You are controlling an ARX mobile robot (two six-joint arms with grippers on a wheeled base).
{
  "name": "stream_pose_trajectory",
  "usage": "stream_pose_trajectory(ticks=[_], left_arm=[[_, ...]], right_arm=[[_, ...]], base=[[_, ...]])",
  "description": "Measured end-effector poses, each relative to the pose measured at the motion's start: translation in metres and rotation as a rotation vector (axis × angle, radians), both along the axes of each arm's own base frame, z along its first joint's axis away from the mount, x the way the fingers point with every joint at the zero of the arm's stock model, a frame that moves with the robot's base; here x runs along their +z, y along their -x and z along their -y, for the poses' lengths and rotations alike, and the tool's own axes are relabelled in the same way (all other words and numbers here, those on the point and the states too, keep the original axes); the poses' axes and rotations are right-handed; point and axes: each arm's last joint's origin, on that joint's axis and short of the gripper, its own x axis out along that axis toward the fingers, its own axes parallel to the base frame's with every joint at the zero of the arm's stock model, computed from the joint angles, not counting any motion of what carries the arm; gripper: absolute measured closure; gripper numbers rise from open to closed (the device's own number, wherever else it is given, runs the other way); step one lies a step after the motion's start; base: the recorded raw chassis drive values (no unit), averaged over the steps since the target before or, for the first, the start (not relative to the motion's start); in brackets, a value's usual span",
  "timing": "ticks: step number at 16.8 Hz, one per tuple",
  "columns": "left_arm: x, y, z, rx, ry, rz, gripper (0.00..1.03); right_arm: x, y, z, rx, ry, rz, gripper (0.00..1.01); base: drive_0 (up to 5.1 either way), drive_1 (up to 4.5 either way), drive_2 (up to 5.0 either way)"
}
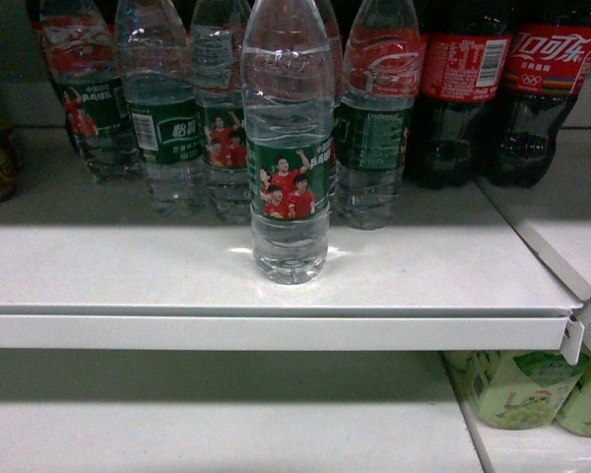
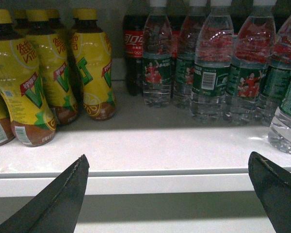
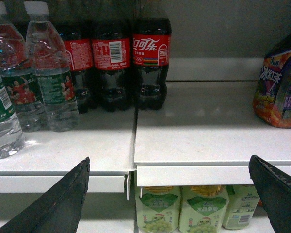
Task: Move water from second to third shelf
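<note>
One water bottle, clear and ribbed with a green label showing people in red shirts, stands alone near the front of a white shelf. More water bottles are lined up behind it. That front bottle shows at the right edge of the left wrist view and at the left edge of the right wrist view. My left gripper is open in front of the shelf edge, holding nothing. My right gripper is also open and empty, off to the bottle's right. Neither gripper appears in the head view.
Dark cola bottles with red labels stand right of the water. Yellow tea bottles stand on the left. A purple and orange pack sits on the adjoining shelf panel. Pale green drink bottles fill the shelf below, right.
</note>
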Motion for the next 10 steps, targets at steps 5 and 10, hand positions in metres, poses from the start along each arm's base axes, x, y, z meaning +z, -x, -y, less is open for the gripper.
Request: stream_pose_trajectory(ticks=[5,10], left_arm=[[0.0000,0.0000,0.0000,0.000,0.000,0.000,0.05],[0.0000,0.0000,0.0000,0.000,0.000,0.000,0.05]], right_arm=[[-0.0001,0.0000,0.0000,0.000,0.000,0.000,0.03],[0.0000,0.0000,0.0000,0.000,0.000,0.000,0.03]], base=[[0.0,0.00,0.0],[0.0,0.00,0.0]])
